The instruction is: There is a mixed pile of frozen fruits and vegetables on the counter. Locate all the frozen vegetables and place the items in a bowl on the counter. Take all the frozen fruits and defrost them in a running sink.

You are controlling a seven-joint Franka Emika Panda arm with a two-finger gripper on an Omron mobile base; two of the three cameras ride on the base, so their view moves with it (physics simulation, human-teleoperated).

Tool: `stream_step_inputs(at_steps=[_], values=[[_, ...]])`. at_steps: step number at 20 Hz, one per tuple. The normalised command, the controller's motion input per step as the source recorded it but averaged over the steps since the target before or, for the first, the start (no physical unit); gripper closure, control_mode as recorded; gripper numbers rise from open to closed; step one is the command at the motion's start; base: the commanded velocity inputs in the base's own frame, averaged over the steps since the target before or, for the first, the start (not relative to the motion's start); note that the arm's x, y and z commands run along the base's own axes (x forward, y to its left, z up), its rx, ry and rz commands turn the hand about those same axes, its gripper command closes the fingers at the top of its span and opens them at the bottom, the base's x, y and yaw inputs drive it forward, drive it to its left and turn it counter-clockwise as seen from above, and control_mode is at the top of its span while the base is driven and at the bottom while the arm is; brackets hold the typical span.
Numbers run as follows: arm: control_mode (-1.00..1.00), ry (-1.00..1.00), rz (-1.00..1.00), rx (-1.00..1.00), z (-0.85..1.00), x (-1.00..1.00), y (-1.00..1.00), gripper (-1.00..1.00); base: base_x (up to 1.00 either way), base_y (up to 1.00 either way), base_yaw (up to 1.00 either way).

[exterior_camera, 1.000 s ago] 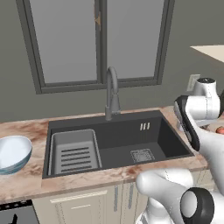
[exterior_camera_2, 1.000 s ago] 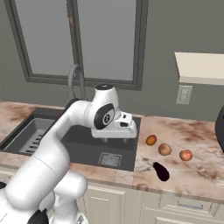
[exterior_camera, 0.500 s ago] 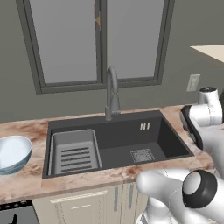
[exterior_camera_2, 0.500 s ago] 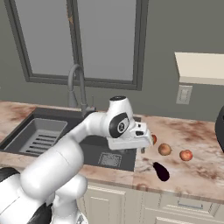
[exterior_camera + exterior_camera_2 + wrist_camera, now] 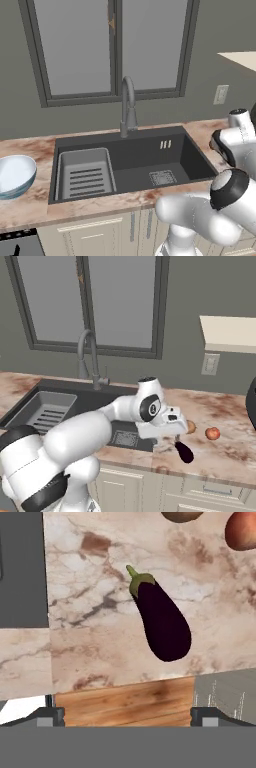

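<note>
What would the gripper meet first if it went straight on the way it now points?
Most likely the dark purple eggplant. The open gripper looks down at the counter, with the eggplant lying near the middle of the hand view. How far above it the gripper hangs is unclear.

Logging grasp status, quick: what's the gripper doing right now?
Gripper: jaws open, holding nothing, above the eggplant on the counter.

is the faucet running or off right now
Off, as far as the pictures show: no stream falls from the faucet spout, and the sink floor under it looks dry in the left base view.
</note>
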Motion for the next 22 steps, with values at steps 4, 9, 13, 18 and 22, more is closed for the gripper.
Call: stream_step_inputs(at_steps=[4,9,13,18,22], values=[[-1.0,0.08,0.01,0.03,-0.26,0.16,-0.34,-1.0,0.0,0.0,0.0],[-1.0,0.0,0.12,0.13,-0.26,0.16,-0.35,-1.0,0.0,0.0,0.0],[-1.0,0.0,0.14,0.1,-0.29,0.26,-0.44,-1.0,0.0,0.0,0.0],[-1.0,0.0,0.12,0.06,-0.35,0.21,-0.26,-1.0,0.0,0.0,0.0],[-1.0,0.03,0.07,0.08,-0.31,0.11,-0.05,-1.0,0.0,0.0,0.0]])
